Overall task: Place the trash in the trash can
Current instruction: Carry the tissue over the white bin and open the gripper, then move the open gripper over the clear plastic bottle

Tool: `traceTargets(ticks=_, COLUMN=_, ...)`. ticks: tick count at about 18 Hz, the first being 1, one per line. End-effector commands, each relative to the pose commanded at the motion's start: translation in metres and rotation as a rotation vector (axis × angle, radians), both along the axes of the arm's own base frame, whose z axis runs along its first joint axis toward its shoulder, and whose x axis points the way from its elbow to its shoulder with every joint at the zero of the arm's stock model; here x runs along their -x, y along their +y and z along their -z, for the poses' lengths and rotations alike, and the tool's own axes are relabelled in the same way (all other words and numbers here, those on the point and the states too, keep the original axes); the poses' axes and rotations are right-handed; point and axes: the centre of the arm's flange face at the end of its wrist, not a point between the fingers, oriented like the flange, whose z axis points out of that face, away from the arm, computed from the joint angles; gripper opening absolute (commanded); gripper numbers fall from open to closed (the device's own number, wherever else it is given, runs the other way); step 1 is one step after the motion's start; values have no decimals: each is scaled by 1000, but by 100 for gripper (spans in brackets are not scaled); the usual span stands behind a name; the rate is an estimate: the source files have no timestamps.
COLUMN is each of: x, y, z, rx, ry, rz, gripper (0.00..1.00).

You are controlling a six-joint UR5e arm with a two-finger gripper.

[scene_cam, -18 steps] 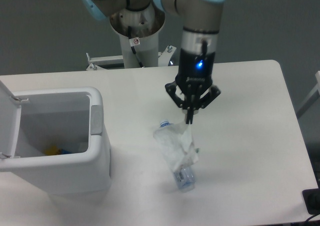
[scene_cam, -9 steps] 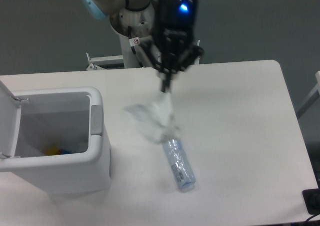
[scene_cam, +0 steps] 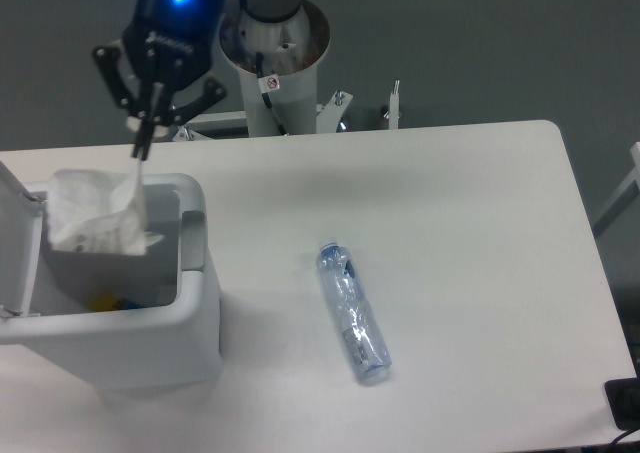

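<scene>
I am pinching the wrapper in my gripper, dangling it below me over the trash can; releasing here should drop it cleanly inside.

Wrapper: thin, crumpled, translucent white film, dull sheen. Bottle: clear bluish plastic, glossy, ribbed and dented. Trash can at the worktop's left edge: smooth white moulded plastic, satin finish. Table: matt white, smooth. Gripper: black, matt fingers, housing slightly glossy. Arm base column: white painted metal, smooth.
</scene>
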Motion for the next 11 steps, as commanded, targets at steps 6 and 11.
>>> traceTargets(ticks=6, x=2, y=10, z=-1, rx=-5, ry=21, rz=11, gripper=100)
traceTargets(ticks=11, x=10, y=-1, z=-15, rx=-23, ry=7, rz=-39, gripper=100)
